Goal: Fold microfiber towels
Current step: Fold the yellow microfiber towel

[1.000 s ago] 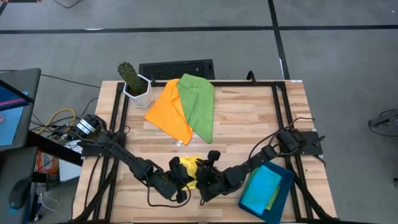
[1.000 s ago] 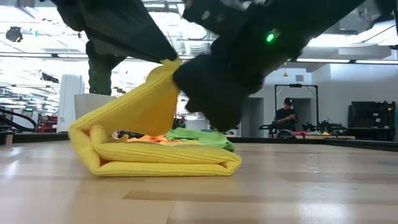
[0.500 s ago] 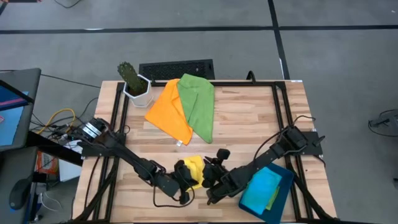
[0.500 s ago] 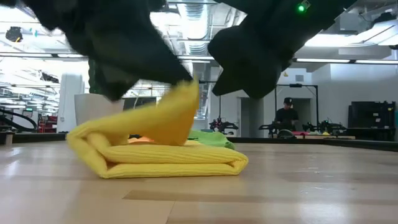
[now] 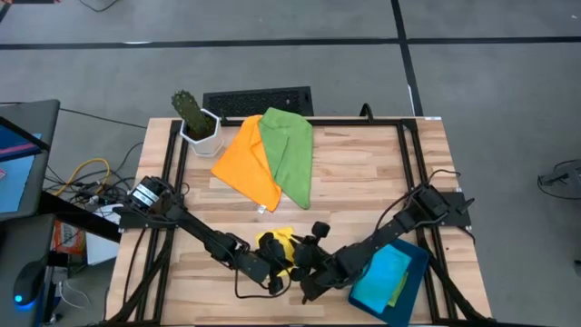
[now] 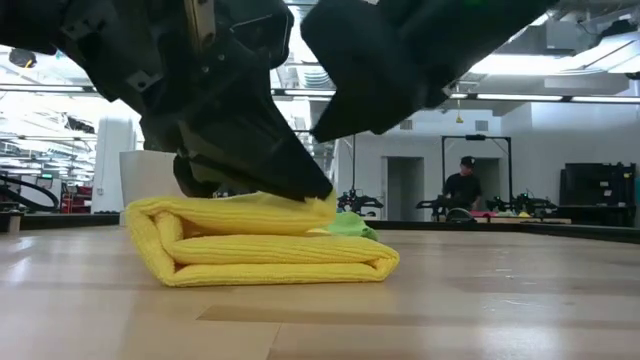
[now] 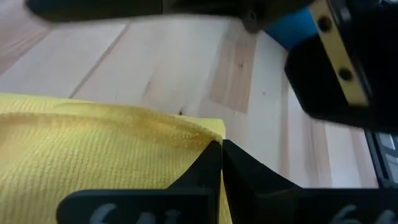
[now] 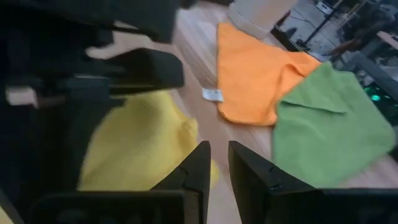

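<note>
Yellow towel flap lowered flat; left pincer pinching its corner; right pincer slightly spread, just beside.

The table is of light wood planks with a black metal frame. Around it there is a grey floor with dark lines. A dark keyboard lies behind the table. Far in the room stand a person, white walls, a doorway and long ceiling lights
</note>
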You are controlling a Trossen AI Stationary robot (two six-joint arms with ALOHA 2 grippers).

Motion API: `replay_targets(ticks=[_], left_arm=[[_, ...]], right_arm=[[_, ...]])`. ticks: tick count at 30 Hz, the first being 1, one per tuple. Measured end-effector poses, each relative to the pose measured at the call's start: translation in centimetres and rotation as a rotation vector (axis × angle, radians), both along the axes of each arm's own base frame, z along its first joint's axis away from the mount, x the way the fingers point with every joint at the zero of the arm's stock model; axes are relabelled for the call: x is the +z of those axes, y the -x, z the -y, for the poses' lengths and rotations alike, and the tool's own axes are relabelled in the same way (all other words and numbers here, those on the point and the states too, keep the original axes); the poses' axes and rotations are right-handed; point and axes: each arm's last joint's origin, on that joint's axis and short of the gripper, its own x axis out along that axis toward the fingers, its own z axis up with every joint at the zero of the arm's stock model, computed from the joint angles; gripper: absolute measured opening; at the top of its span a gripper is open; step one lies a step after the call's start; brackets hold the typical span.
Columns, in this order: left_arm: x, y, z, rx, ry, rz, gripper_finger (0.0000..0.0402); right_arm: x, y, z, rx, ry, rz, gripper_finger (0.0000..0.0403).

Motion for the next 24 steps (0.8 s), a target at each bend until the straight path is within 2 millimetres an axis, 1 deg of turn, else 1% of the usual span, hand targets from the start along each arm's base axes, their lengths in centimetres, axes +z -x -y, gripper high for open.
replay_targets(ticks=[8, 13, 17, 21, 24], left_arm=[[0.3, -0.2, 0.3, -0.063, 0.012, 0.026, 0.0000], [-0.6, -0.6, 0.1, -0.091, 0.026, 0.005, 0.0000], [-1.1, -1.1, 0.2, -0.125, 0.024, -0.002, 0.0000], [-1.1, -1.3, 0.3, -0.126, 0.005, 0.009, 0.0000], [-1.1, -1.3, 0.3, -0.138, 0.005, 0.009, 0.0000]], right_arm=[[-2.0, 0.3, 0.4, 0.068, -0.050, -0.001, 0.0081], [-1.9, 0.2, -0.2, 0.118, -0.051, 0.013, 0.0081], [-1.8, -0.3, -0.3, 0.206, -0.131, -0.008, 0.0081], [-3.0, -0.4, 0.2, 0.211, -0.168, -0.057, 0.0081], [-3.4, -0.3, 0.2, 0.205, -0.197, -0.079, 0.0081]])
